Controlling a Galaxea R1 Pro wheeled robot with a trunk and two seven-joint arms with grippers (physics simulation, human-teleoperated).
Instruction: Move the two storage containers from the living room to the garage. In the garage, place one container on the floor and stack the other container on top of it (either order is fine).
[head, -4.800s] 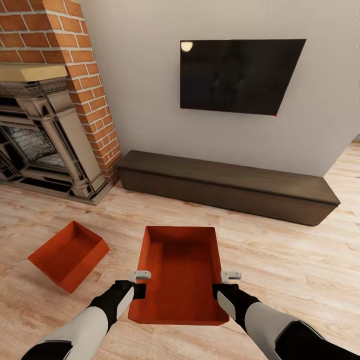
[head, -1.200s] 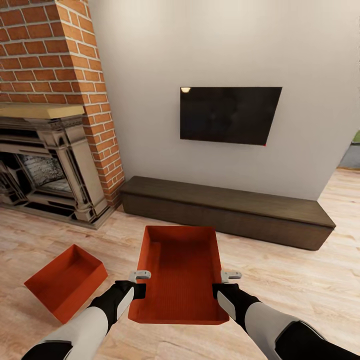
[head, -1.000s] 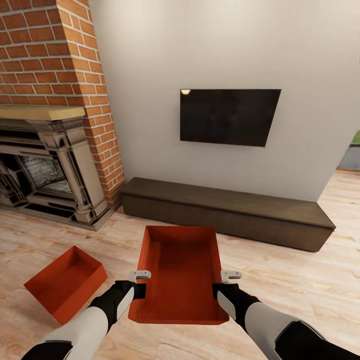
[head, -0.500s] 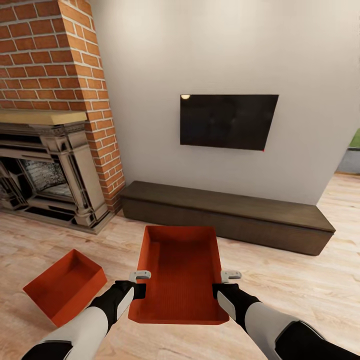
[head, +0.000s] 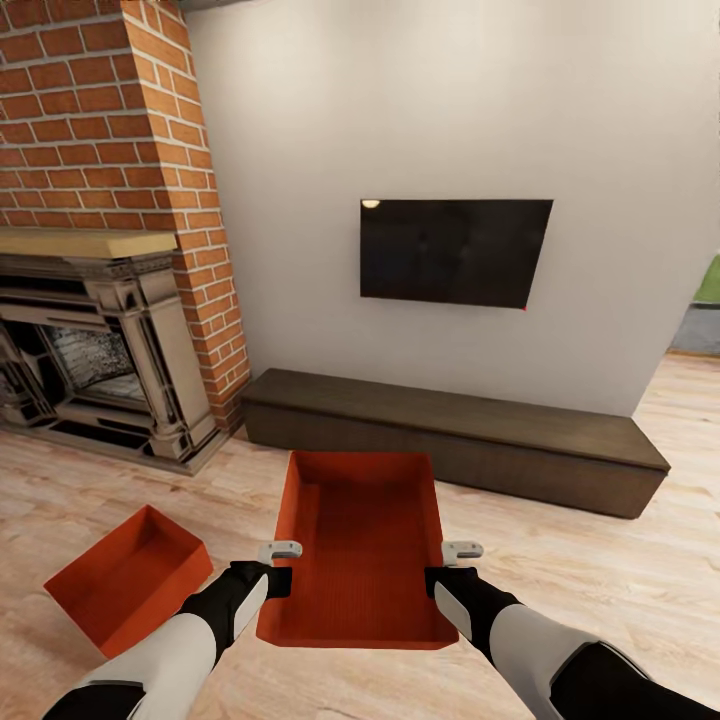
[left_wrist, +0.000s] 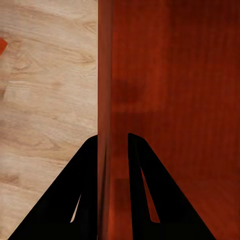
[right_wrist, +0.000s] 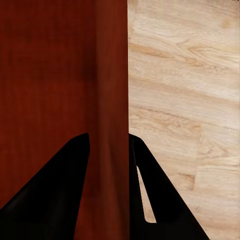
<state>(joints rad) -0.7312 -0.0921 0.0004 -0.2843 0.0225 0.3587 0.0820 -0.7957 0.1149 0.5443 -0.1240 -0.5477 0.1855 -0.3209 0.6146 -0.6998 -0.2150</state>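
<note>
Both tools, left tool (head: 281, 565) and right tool (head: 452, 566), clamp one unlabelled storage container's (head: 362, 540) side walls.

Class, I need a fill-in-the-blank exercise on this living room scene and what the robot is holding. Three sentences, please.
1. The left gripper and right gripper hold the carried container by its two long ____.
2. The second container lies on the wood ____.
3. Above the low cabinet hangs a ____.

Missing words: walls; floor; TV
</note>
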